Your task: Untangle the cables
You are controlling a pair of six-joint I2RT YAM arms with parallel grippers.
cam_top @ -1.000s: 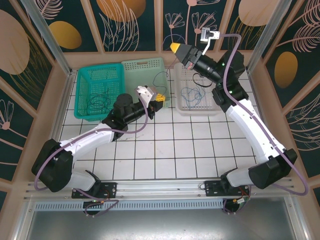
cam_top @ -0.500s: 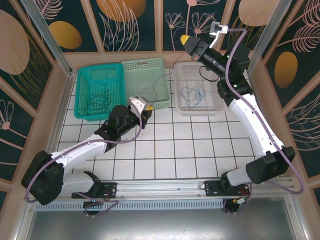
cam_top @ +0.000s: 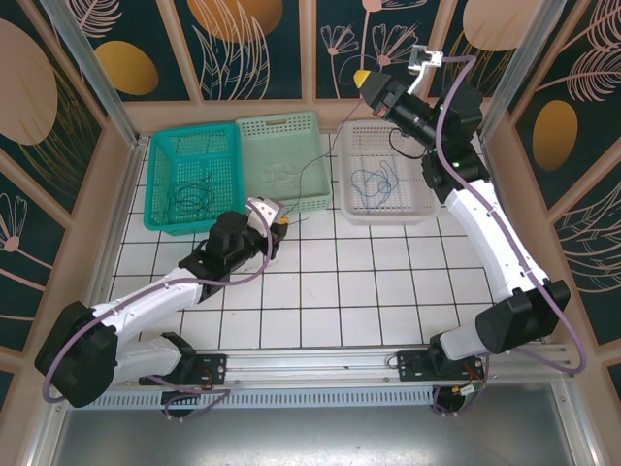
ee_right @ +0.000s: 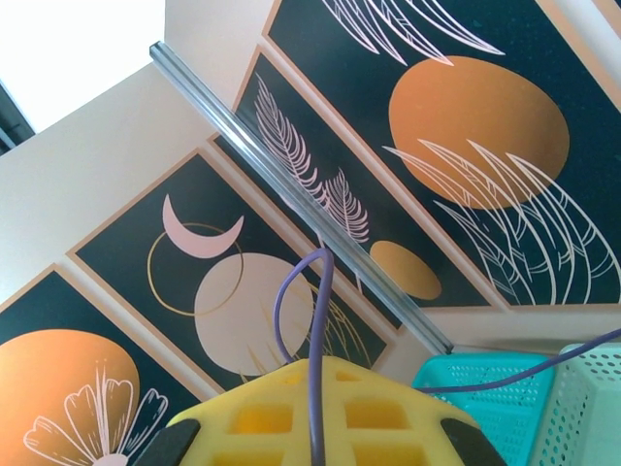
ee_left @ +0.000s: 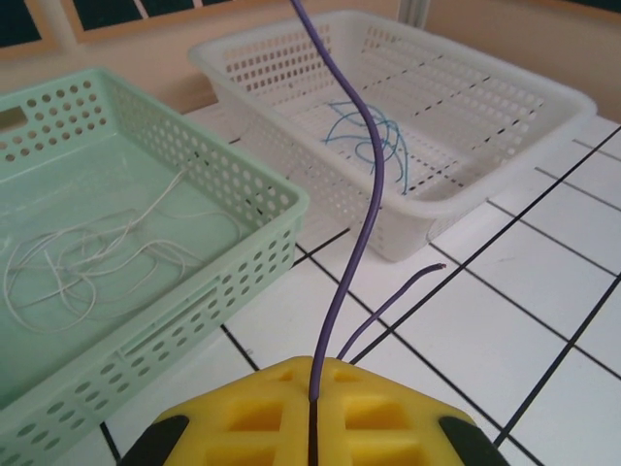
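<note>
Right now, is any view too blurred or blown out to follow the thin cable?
Left wrist: purple cable crisp, the left gripper soft at the near edge. Right wrist: top-left corner blown out white, wall panels sharp. Top external: even light, soft shadows.

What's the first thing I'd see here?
A thin purple wire strung between the left gripper, low beside the mint basket, and the right gripper, high at the back. That basket, the teal basket and the white basket stand side by side.
</note>
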